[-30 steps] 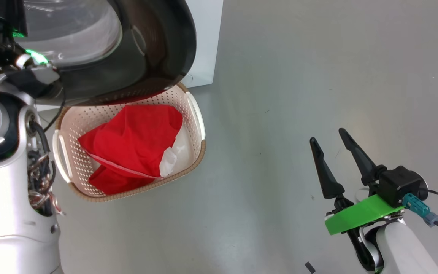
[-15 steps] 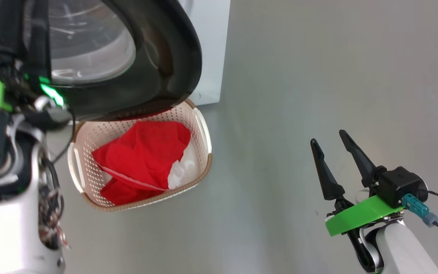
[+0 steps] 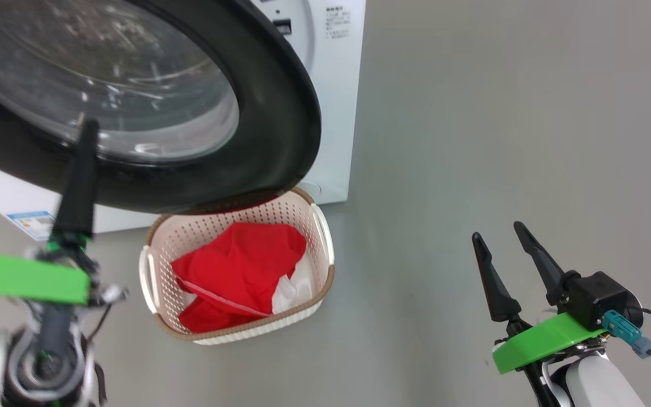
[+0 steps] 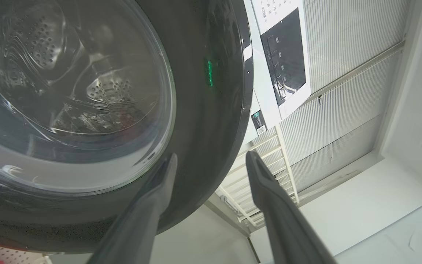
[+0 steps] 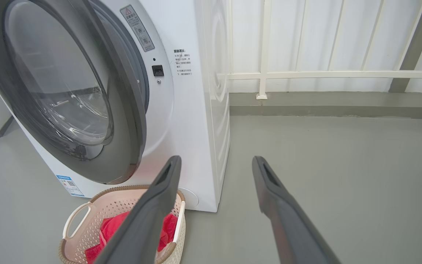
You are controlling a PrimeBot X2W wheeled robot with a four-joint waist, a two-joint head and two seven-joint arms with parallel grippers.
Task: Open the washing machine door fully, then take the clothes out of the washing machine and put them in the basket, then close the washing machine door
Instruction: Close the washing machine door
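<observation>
**Clothes in the basket, door ajar, both claws wide**

The washing machine door (image 3: 289, 107) stands swung partway out from the front of the white washing machine (image 3: 334, 85), not latched. In the head view its glossy black rim overhangs the far edge of the basket (image 3: 325, 282). The basket sits on the grey floor (image 3: 472, 113) just in front of the machine's lower right corner. The red clothes (image 3: 241, 263) lie heaped inside it, with a white patch showing at the right.

The left claw (image 4: 211, 156) is spread wide at the door's lower edge. In its wrist view, one finger lies across the black rim and the other stands clear beside it; contact cannot be judged. The perforated drum (image 4: 42, 36) shows through the glass bowl.

The right claw (image 3: 496, 230) hangs well apart to the right over bare floor, fingers wide and holding nothing. Its wrist view looks toward the machine's side and a white railing (image 5: 306, 75) behind.
</observation>
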